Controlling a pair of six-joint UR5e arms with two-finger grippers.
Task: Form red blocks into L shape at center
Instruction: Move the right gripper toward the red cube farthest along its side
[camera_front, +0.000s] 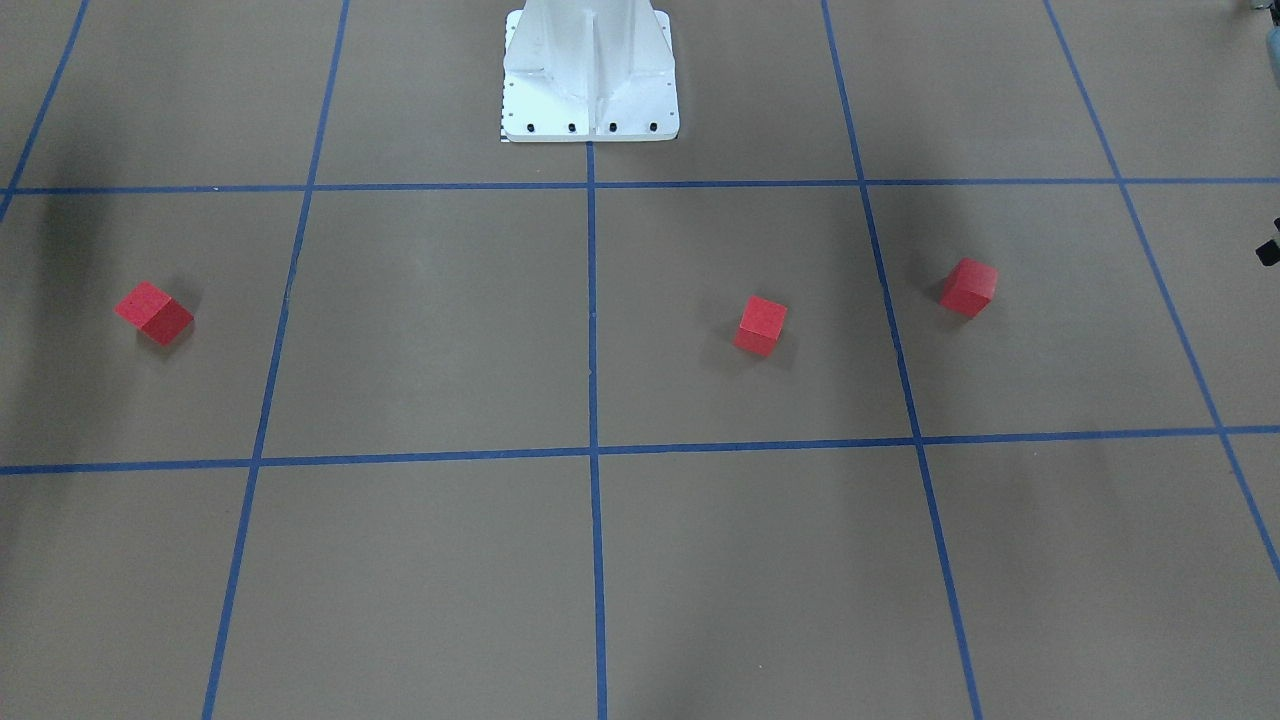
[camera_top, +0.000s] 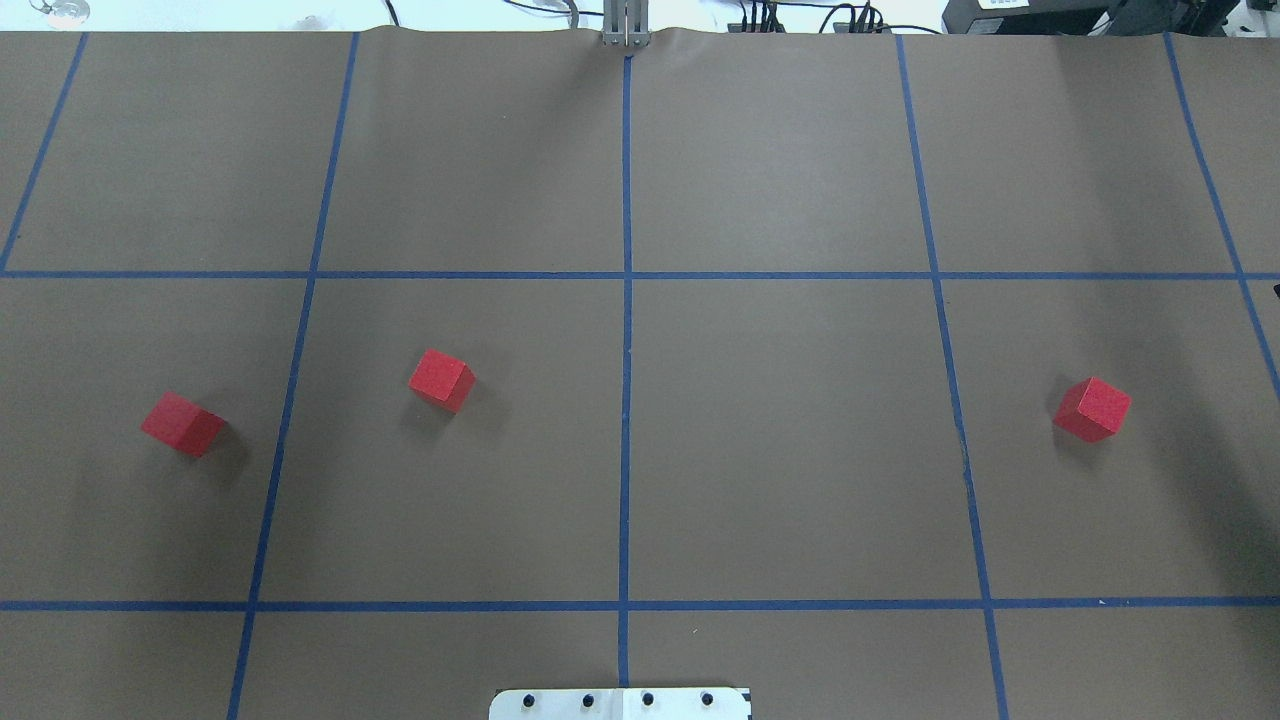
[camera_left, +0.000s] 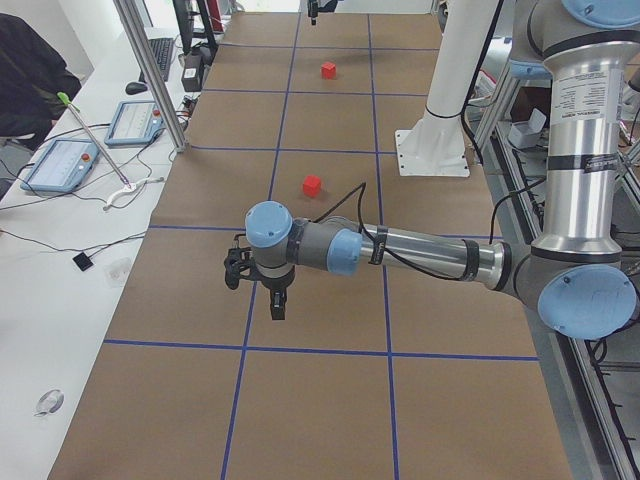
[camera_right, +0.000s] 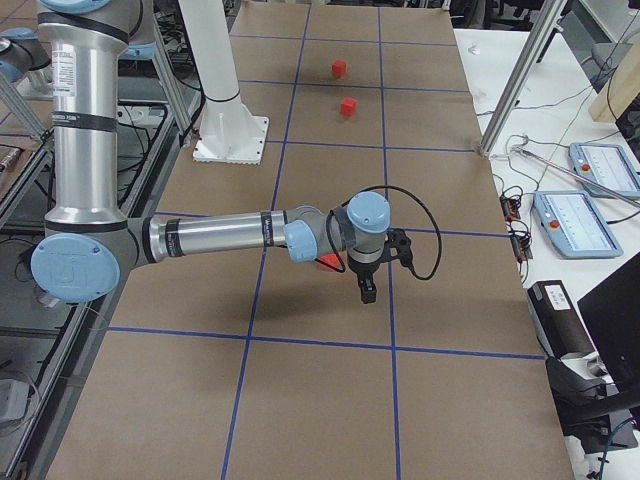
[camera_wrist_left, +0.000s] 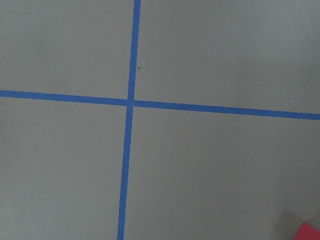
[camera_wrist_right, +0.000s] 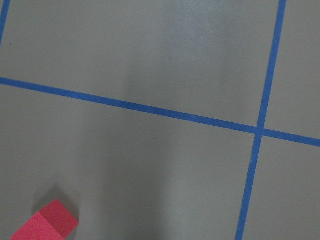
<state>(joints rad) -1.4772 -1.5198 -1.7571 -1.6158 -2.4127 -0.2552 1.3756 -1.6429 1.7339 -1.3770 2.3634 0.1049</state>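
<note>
Presently entered, three identical cubes, all resting flat and well apart from one another: outer left red block (camera_top: 183, 424), in the outer grid square on the robot's left; inner left red block (camera_top: 441, 380), in the square just left of the middle blue tape line (camera_top: 626, 180), nearest the center (camera_top: 626, 440) yet clear of the tape; right red block (camera_top: 1092, 409), in the outer square on the robot's right. Left gripper (camera_left: 278, 312), pointing down above the brown floor (camera_top: 800, 450), holding nothing visible; fingers apart or together, cannot tell. Right gripper (camera_right: 366, 292), likewise pointing down, the right red block partly hidden behind its wrist; finger state, cannot tell. White robot base (camera_front: 590, 75), at the table edge on the middle line.
</note>
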